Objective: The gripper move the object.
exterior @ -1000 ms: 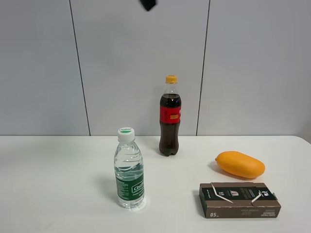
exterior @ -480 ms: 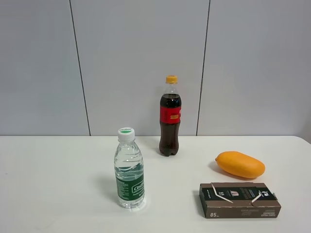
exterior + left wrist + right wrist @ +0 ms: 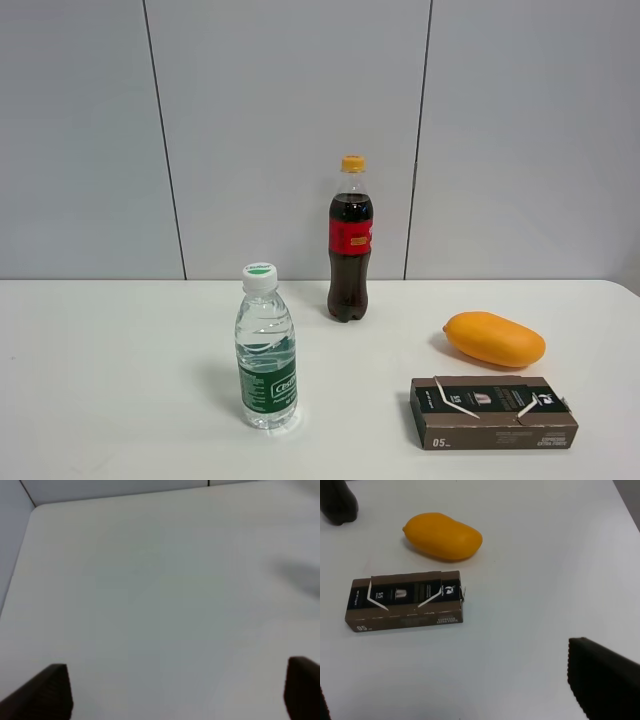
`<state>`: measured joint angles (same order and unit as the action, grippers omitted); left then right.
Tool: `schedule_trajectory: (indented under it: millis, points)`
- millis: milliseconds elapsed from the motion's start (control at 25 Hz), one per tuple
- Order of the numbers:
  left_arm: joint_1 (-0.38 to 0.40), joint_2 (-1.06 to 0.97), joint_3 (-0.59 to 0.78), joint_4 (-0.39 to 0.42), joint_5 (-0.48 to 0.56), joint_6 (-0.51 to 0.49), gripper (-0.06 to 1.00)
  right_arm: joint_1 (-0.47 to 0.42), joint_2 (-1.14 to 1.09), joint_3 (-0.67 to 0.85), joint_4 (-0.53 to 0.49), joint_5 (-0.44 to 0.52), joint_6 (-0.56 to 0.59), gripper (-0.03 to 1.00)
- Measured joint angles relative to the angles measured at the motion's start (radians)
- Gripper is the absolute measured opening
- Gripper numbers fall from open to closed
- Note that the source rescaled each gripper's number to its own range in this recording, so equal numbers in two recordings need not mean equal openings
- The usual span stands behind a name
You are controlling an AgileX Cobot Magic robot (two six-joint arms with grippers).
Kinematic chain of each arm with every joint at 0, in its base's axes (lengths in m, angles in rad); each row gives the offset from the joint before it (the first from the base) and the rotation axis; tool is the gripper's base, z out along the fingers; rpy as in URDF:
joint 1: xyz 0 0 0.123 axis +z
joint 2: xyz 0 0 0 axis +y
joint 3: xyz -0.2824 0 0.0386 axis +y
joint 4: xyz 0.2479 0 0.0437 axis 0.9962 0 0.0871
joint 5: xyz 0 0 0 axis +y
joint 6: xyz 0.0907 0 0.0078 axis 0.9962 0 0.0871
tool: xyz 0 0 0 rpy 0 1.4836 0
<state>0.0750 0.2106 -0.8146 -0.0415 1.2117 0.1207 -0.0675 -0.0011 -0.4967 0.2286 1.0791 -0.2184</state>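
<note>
The object, a dark brown carton (image 3: 493,412) with white diagonal lines, lies flat on the white table at the front right, just in front of the mango. It also shows in the right wrist view (image 3: 405,607). My right gripper (image 3: 462,695) is open and empty, hovering above the table, short of the carton and apart from it. My left gripper (image 3: 175,692) is open and empty over bare table. Neither gripper shows in the exterior high view.
An orange-yellow mango (image 3: 494,338) lies behind the carton, also in the right wrist view (image 3: 442,536). A clear green-labelled water bottle (image 3: 266,350) stands left of centre. A cola bottle (image 3: 350,240) stands at the back middle. The white table (image 3: 120,380) ends near a grey wall.
A black part of an arm at the top edge of the exterior high view one second ago has left the picture. The carton, mango and bottles have not moved.
</note>
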Motion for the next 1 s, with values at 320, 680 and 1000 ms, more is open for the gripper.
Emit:
schedule_trajectory:
  millis: [320,680,1000]
  points:
    - [0.000,-0.216,0.168,0.052,0.008,-0.068,0.57,0.000,0.000,0.000,0.001,0.000,0.000,1.00]
    - [-0.001,-0.216,0.266,0.074,-0.038,-0.146,0.56,0.000,0.000,0.000,0.001,0.000,0.000,1.00]
    - [-0.002,-0.216,0.311,0.087,-0.157,-0.154,0.49,0.000,0.000,0.000,0.001,0.000,0.000,1.00]
